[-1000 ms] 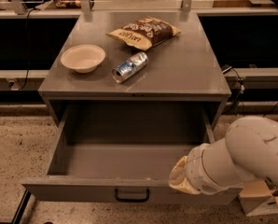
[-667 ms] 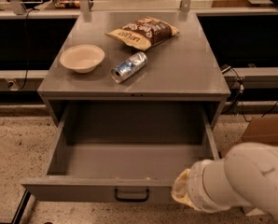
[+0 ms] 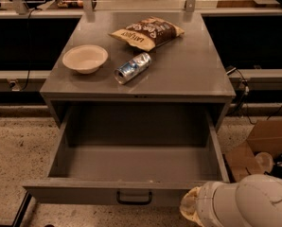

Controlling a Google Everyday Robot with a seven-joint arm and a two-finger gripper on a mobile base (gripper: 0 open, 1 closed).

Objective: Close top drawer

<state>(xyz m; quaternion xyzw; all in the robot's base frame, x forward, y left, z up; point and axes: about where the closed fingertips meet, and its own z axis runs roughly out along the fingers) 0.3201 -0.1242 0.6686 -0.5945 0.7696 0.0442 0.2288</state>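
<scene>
The top drawer (image 3: 131, 174) is a wide grey metal box, pulled fully out of the grey cabinet and empty inside. Its front panel (image 3: 74, 193) faces me at the bottom of the view, with a small dark bar handle (image 3: 134, 198) at its centre. My white arm (image 3: 245, 202) enters at the lower right, in front of the right end of the drawer front. My gripper shows to the left of the arm's wrist at the frame's bottom edge.
On the cabinet top (image 3: 188, 70) stand a beige bowl (image 3: 85, 58), a can lying on its side (image 3: 132, 68) and a brown chip bag (image 3: 145, 32). An open cardboard box (image 3: 261, 150) sits on the floor at the right. Speckled floor (image 3: 18, 145) lies to the left.
My arm has dropped lower and further toward the bottom right corner of the view. The drawer stays pulled out as before.
</scene>
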